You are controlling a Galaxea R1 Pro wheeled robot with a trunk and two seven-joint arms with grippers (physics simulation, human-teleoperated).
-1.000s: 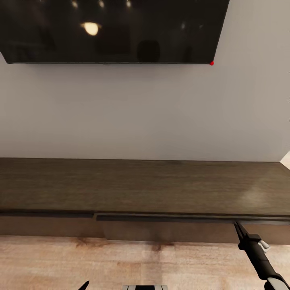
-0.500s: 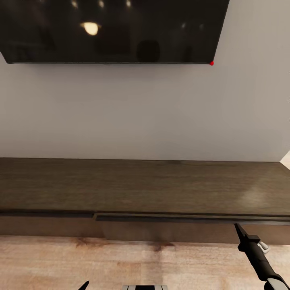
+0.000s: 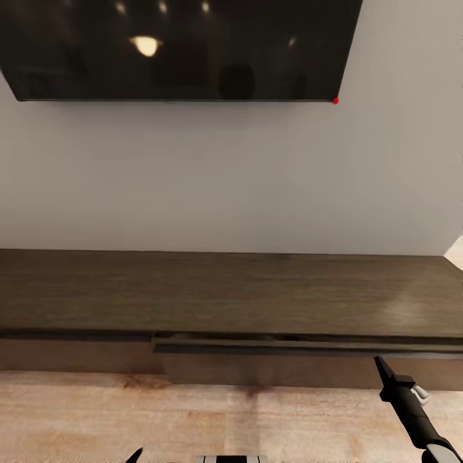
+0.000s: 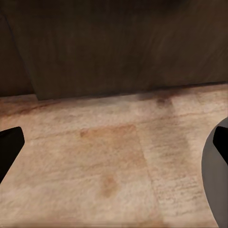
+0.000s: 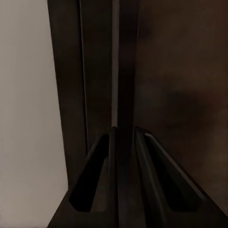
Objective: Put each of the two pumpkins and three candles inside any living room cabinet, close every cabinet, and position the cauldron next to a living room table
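The long low dark-brown cabinet (image 3: 225,292) runs along the wall in front of me. The lip (image 3: 270,348) of its right front panel stands slightly forward of the left panel, with a thin dark gap under the top. My right gripper (image 3: 379,364) is closed on that lip near its right end. In the right wrist view its fingers (image 5: 95,185) lie almost together on a dark edge of the panel (image 5: 127,95). My left gripper (image 4: 114,142) hangs open low over the floor, facing the cabinet front (image 4: 114,47). The pumpkins, candles, cauldron and coffee table are out of view.
A large black television (image 3: 180,48) hangs on the grey wall (image 3: 231,180) above the cabinet. Light wooden floor (image 3: 193,418) lies between me and the cabinet. The cabinet's top ends at the far right, with a bright patch (image 3: 455,251) beyond it.
The right gripper's fingers closed on the lip, then held. The whole view shifted a little, so the camera moved. The right panel now stands a bit further out, with a gap showing.
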